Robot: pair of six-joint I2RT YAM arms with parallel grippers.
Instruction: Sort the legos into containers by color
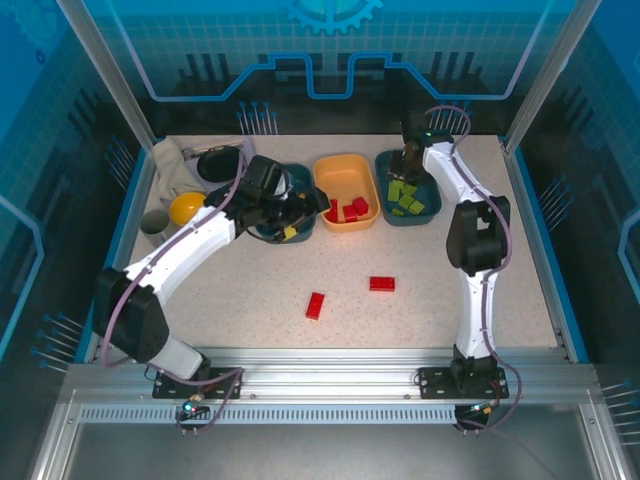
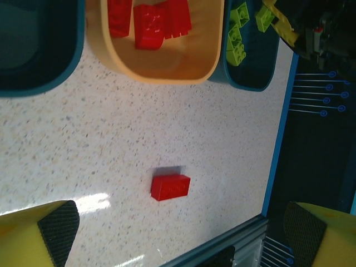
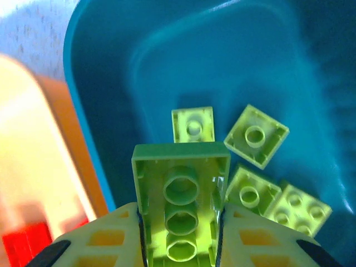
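Green lego [image 3: 181,206], clamped in the right claw [image 3: 181,242], hangs over the teal tray [image 3: 222,55]; left claw [image 2: 181,228] spread wide.

Left arm [image 1: 190,250] and right arm [image 1: 470,300]: I find white link shells with black joint housings on both. Grey-violet cables [image 1: 497,300] run along each arm from black base plates [image 1: 440,380] bolted on the aluminium rail [image 1: 330,362]. My left fingers [image 2: 28,239] are yellow with black cross-hatched pads [image 2: 55,231]. My right fingers [image 3: 100,245] are pale yellow with recessed windows.
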